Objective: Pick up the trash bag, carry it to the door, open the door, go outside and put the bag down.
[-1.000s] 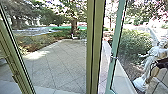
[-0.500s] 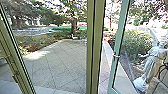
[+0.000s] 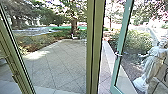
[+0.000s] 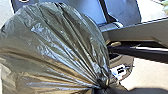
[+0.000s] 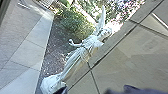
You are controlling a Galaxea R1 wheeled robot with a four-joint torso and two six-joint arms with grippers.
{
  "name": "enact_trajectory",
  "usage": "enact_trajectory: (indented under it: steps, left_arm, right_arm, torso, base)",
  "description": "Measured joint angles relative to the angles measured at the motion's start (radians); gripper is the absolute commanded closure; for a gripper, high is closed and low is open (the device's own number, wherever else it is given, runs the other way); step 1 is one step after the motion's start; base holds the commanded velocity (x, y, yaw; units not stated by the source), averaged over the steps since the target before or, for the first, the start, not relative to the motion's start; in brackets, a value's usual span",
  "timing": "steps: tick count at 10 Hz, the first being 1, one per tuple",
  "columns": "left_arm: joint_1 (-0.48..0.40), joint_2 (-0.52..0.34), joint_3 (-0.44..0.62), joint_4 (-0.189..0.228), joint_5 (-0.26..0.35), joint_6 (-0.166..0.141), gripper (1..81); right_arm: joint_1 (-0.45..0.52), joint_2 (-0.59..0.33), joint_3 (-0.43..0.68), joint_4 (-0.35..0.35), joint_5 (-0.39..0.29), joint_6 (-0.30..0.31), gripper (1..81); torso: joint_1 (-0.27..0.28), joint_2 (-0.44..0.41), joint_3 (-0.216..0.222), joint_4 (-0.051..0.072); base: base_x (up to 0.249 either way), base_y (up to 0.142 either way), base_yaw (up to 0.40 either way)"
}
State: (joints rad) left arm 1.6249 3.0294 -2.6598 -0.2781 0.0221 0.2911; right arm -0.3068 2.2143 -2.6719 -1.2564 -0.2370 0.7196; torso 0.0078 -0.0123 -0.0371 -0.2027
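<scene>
The glass door in the head view stands ajar on the right, with a green frame and a small handle on its edge. To its left is a thick olive post. The dark, shiny trash bag bulges large in the left wrist view. Its plastic is gathered into a tight neck, with my left gripper shut on it. How far the bag is off the floor cannot be told.
Past the frame lies a paved yard with trees and shrubs beyond. A white winged statue stands at the right, behind the door's glass; the right wrist view catches the statue beside a planted bed.
The door's edge and handle have moved to the right, widening the gap beside the post. A dark shape in front of the statue has gone. The camera has stayed put.
</scene>
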Motion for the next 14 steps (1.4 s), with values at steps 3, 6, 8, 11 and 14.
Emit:
enact_trajectory:
  steps: [3, 6, 8, 11, 14]
  left_arm:
    - [0.003, 0.008, 0.000, 0.000, -0.001, 0.000, 81.1]
    - [0.002, 0.010, 0.000, 0.000, -0.003, 0.000, 81.1]
    - [0.002, 0.013, 0.000, 0.000, -0.003, 0.000, 81.1]
    - [0.002, 0.013, 0.000, 0.000, -0.003, 0.000, 81.1]
    - [0.002, 0.011, 0.000, 0.000, -0.003, 0.000, 81.1]
  right_arm:
    - [0.030, 0.003, -0.011, 0.061, -0.058, 0.007, 1.0]
    - [0.077, 0.022, -0.038, 0.261, -0.173, 0.001, 1.0]
    - [0.056, 0.042, -0.044, 0.428, -0.238, -0.007, 1.0]
    - [0.043, 0.072, 0.002, 0.663, -0.346, -0.053, 1.0]
    - [0.024, 0.036, 0.047, 0.973, -0.465, -0.201, 1.0]
  torso:
    - [0.000, 0.000, 0.000, 0.000]
    - [0.000, 0.000, 0.000, 0.000]
    - [0.000, 0.000, 0.000, 0.000]
    - [0.000, 0.000, 0.000, 0.000]
    - [0.000, 0.000, 0.000, 0.000]
  base:
    - [0.000, 0.000, 0.000]
    - [0.000, 0.000, 0.000]
    - [0.000, 0.000, 0.000]
    - [0.000, 0.000, 0.000]
    - [0.000, 0.000, 0.000]
